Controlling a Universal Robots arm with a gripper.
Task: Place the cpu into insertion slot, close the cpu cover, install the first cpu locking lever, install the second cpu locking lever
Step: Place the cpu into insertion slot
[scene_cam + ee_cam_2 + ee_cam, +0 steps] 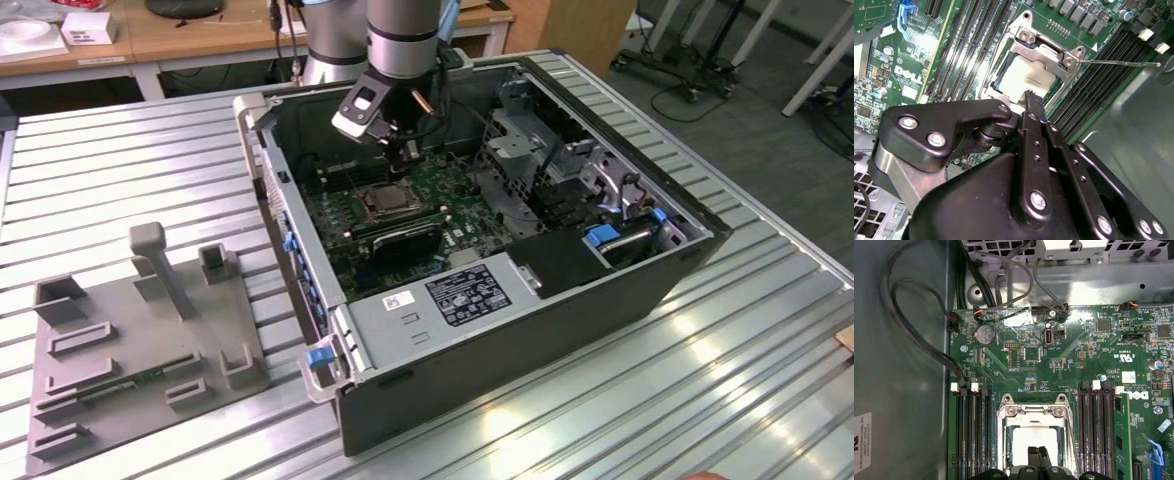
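Two black fingers (1033, 459) of the claw (1029, 95) are pressed together with nothing between them, and their shared tip is poised over the cpu (1023, 78); whether it touches I cannot tell. That chip, pale and square, lies in the slot (388, 203), which in the exterior view sits at six o'clock from the claw. Round its edges the cover (1045, 51) seems to lie down flat, its cut-out showing the chip. One thin lever (1119, 63) juts out over the memory slots (1104, 95), apparently unlatched. I judge the chip light, stiff and fragile, to be touched at its edges only. The cover looks like thin, stiff sheet metal on a hinge, best pressed on its frame, never through the window. The lever is a springy, slick wire rod, best caught near its free end, where a closed tip could slip off. Beyond lie the green board (1064, 370) and the case (534, 365); a grey fixture (134, 330) stands at eight o'clock from the case.
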